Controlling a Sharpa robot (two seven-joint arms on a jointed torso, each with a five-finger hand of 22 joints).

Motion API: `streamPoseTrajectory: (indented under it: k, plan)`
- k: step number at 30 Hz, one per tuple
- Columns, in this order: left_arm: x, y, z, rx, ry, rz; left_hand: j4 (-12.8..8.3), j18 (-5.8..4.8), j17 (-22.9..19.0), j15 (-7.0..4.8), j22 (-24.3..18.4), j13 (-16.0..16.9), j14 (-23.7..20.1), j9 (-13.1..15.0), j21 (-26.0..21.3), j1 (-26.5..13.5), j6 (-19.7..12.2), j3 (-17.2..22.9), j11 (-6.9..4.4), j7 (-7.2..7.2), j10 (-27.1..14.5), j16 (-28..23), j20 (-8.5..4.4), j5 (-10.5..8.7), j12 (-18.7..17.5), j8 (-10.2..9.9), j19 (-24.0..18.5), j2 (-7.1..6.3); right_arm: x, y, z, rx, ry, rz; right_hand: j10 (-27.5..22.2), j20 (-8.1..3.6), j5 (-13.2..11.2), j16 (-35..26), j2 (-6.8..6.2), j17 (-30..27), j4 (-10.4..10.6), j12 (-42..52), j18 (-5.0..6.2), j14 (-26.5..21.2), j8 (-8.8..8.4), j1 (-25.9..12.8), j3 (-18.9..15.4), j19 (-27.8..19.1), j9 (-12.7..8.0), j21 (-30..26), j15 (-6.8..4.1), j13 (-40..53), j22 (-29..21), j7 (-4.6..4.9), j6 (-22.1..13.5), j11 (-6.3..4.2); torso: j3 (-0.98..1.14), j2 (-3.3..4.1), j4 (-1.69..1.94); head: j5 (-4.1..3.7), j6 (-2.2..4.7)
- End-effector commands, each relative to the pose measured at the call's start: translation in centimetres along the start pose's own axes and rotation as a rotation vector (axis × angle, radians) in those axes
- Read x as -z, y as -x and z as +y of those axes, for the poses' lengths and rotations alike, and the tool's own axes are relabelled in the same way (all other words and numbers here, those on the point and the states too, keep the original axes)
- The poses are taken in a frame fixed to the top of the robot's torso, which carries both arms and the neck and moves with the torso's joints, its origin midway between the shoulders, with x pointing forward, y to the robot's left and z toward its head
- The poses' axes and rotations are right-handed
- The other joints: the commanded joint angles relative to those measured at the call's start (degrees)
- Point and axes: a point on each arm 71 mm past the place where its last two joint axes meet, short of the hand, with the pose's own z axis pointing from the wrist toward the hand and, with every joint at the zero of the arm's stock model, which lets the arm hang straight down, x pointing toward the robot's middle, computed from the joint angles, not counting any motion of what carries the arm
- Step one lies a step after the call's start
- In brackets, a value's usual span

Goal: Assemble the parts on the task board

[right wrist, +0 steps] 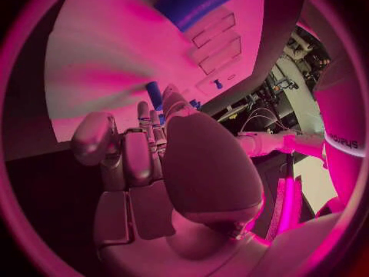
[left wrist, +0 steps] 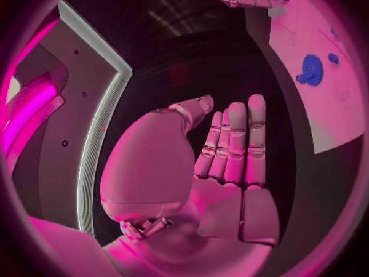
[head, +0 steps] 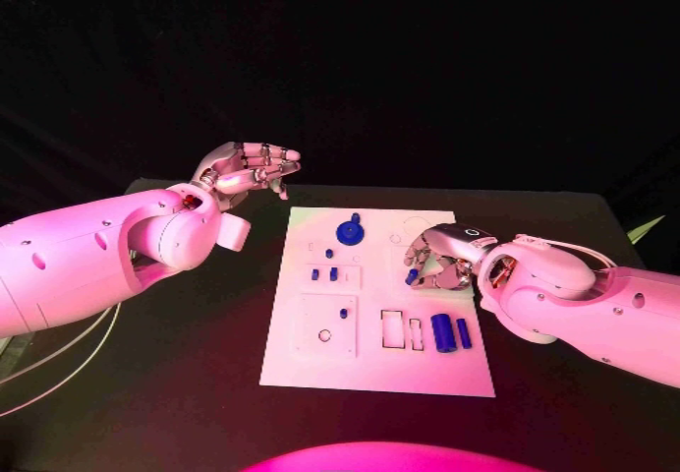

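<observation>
The left hand [head: 253, 167] hangs beyond the far left corner of the task board [head: 319, 344], well apart from it, with its fingers [left wrist: 234, 141] side by side, nearly straight, and nothing in them. The right hand [head: 439, 258] is low over the right part of the board with its fingers curled downward, and a small blue part [head: 413, 277] sits at its fingertips. If the hand really grips this part cannot be told.

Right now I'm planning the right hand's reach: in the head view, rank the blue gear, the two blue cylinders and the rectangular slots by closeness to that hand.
1. The two blue cylinders, just below the right hand, at the task board's right edge.
2. The rectangular slots, left of the cylinders; nearly a tie with them.
3. The blue gear, up-left, near the board's top.
</observation>
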Motion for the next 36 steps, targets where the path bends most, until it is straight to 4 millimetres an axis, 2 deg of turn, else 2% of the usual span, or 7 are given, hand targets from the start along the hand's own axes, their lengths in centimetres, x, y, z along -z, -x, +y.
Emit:
streamPoseTrajectory:
  k: [1, 13, 20, 29, 36]
  plan:
    - [-0.01, -0.16, -0.10, 0.011, -0.009, 0.013, 0.0, 0.88, -0.1, 0.18, -0.1, -0.1, -0.4, -0.1, -0.2, 0.0, -0.3, -0.3, 0.17, 0.34, 0.0, -0.3, -0.13, -0.03, -0.3, -0.2, 0.4, 0.27, -0.13, -0.38, 0.11, 0.012, 0.012, 0.027, 0.8, -0.42, -0.2, -0.2, 0.76, 0.2, 0.0, -0.6, 0.23, 0.4, 0.34, 0.1, 0.8, 0.4, -0.1, 0.4, -0.44, -0.1, 0.4, -0.19, 0.6, -0.07, -0.07, 0.01, -0.02, -0.03, -0.02]
    - [0.04, -0.05, -0.08, 0.009, -0.007, 0.009, 0.1, 0.88, -0.1, 0.18, -0.1, -0.1, -0.4, -0.1, -0.2, 0.0, -0.2, -0.3, 0.16, 0.33, 0.0, -0.3, -0.12, -0.02, -0.2, -0.1, 0.4, 0.36, -0.37, -0.75, 0.22, 0.016, 0.013, 0.031, 2.3, -0.66, -0.1, 0.1, 0.99, 0.5, 0.1, -2.3, 0.09, 0.5, 0.18, 0.3, 3.1, 0.6, -0.5, 0.9, -0.64, -0.3, 1.0, -0.36, 1.6, -0.25, -0.07, -0.02, -0.02, 0.04, -0.19]
    - [0.07, 0.01, -0.08, 0.009, -0.005, 0.007, 0.1, 0.88, -0.1, 0.18, -0.1, -0.1, -0.4, -0.1, -0.2, 0.0, -0.2, -0.3, 0.16, 0.33, 0.0, -0.3, -0.12, -0.02, -0.2, -0.1, 0.4, 0.36, -0.41, -0.84, 0.34, 0.017, 0.016, 0.027, 3.8, -0.83, -0.1, 0.3, 0.92, 0.7, 0.0, -3.8, -0.10, 0.6, 0.09, 0.7, 6.2, 0.9, -0.9, 1.9, -0.82, -0.3, 2.0, -0.55, 2.6, -0.45, -0.04, -0.02, 0.02, 0.03, -0.29]
    - [0.09, 0.06, -0.07, 0.008, -0.005, 0.005, 0.1, 0.88, -0.1, 0.18, -0.1, -0.1, -0.4, -0.1, -0.2, 0.0, -0.2, -0.3, 0.16, 0.33, 0.0, -0.3, -0.12, -0.02, -0.2, -0.1, 0.4, 0.36, -0.41, -0.78, 0.30, 0.017, 0.015, 0.009, 6.5, -1.26, -0.2, 0.8, 0.74, 1.2, -0.8, -5.9, -0.41, 0.7, 0.52, 1.1, 13.2, 1.3, -0.9, 3.4, -1.21, -0.2, 3.7, -0.87, 4.3, -0.87, -0.03, 0.00, -0.03, 0.02, -0.32]
    - [0.09, 0.09, -0.07, 0.007, -0.005, 0.004, 0.2, 0.89, -0.1, 0.17, -0.2, -0.1, -0.4, -0.1, -0.3, 0.0, -0.2, -0.3, 0.14, 0.31, 0.1, -0.3, -0.12, -0.02, -0.2, -0.1, 0.5, 0.51, -0.40, -0.58, 0.21, 0.018, 0.012, -0.022, 9.4, -1.77, -0.2, 1.3, 1.25, 1.8, -3.4, -6.8, -0.83, 0.9, 2.01, -0.1, 18.4, 1.8, 0.1, 5.7, -1.77, 0.1, 6.0, -1.61, 6.0, -1.63, -0.03, -0.03, 0.01, -0.07, -0.35]
